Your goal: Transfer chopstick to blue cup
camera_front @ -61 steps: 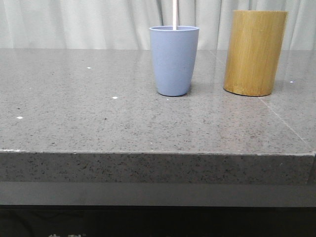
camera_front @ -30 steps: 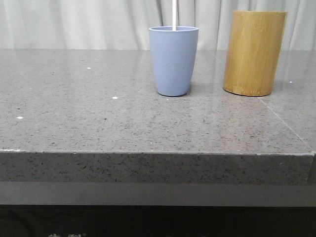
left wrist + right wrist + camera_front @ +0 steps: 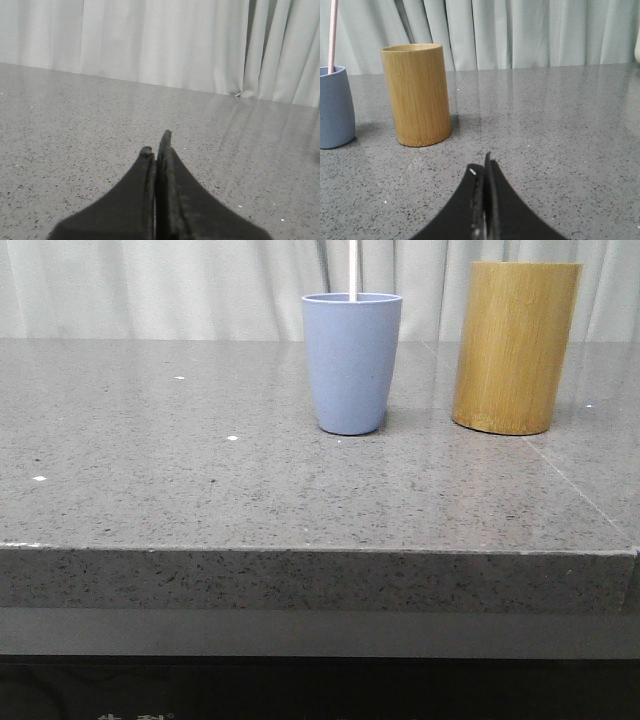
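The blue cup (image 3: 352, 362) stands upright on the grey table at the middle back. A thin pale chopstick (image 3: 353, 267) rises out of it and runs off the frame's top. The right wrist view shows the blue cup (image 3: 335, 107) with the pink chopstick (image 3: 333, 35) in it. My left gripper (image 3: 156, 145) is shut and empty, low over bare table. My right gripper (image 3: 482, 167) is shut and empty, short of the bamboo cylinder. Neither gripper shows in the front view.
A taller tan bamboo cylinder (image 3: 516, 346) stands right of the cup, also seen in the right wrist view (image 3: 417, 94). Pale curtains hang behind the speckled grey stone table (image 3: 200, 490), whose front edge runs across the lower front view.
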Motion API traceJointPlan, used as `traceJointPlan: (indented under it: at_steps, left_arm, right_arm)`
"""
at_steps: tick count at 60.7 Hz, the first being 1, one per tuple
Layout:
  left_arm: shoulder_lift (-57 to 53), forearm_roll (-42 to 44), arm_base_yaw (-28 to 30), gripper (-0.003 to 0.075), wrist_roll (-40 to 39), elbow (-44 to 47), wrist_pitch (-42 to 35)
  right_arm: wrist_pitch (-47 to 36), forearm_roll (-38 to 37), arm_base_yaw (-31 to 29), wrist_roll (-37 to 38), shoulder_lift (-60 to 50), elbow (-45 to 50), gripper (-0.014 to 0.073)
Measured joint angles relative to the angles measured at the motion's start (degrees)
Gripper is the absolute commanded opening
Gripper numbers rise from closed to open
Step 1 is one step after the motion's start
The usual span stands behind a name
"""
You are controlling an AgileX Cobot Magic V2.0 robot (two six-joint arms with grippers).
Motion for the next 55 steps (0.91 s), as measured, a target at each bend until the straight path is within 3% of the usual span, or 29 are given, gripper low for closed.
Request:
traceJointPlan:
  at_steps: [55]
  left_arm:
    - [0.00,0.00,0.00,-0.0019,0.00,0.00,0.00]
  right_arm:
    - [-0.13,-0.02,-1.87,0.15,0.00,0.00,-0.0118]
